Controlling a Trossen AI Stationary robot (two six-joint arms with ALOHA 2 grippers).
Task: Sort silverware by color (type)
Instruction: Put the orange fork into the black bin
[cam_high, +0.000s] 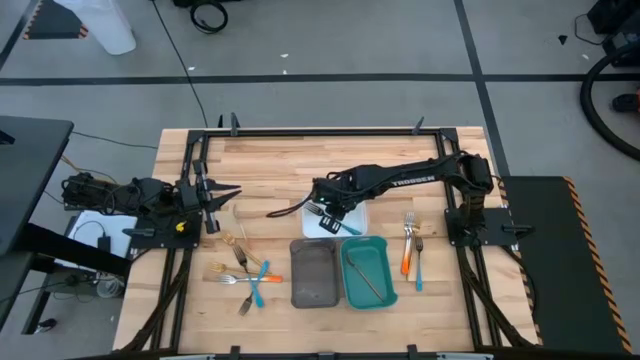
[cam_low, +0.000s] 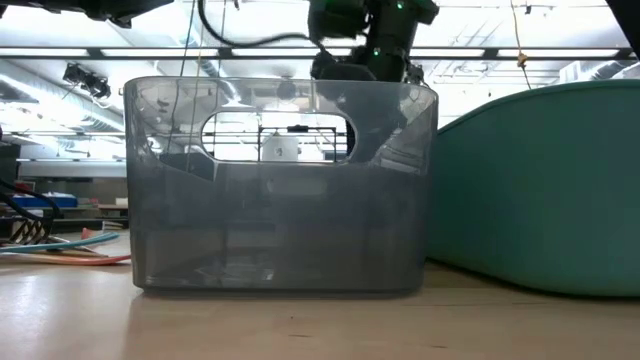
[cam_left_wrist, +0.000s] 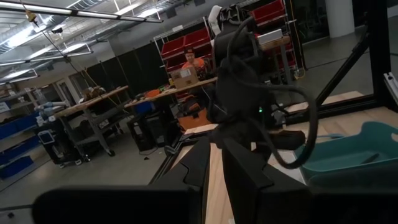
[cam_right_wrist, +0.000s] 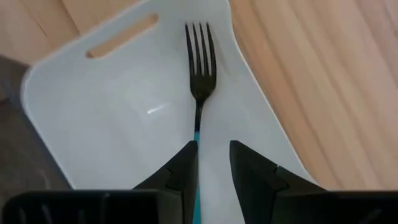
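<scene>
Silverware: your right gripper (cam_right_wrist: 211, 163) is hanging over the white rectangular tray (cam_right_wrist: 112, 99) mid-table, fingers parted, a dark-tined teal-handled fork (cam_right_wrist: 199, 68) lying in the tray, its handle running under the finger gap; grasp not evident. Loose orange, teal and bronze pieces (cam_high: 245, 272) are lying on the pale wood-plank tabletop (cam_high: 270, 165) left of the grey tray (cam_high: 313, 273); more (cam_high: 412, 245) right of the teal tray (cam_high: 367, 272). Your left gripper (cam_high: 228, 196) is waiting at the left edge, fingers nearly closed. Workshop benches and red bins are showing beyond.
</scene>
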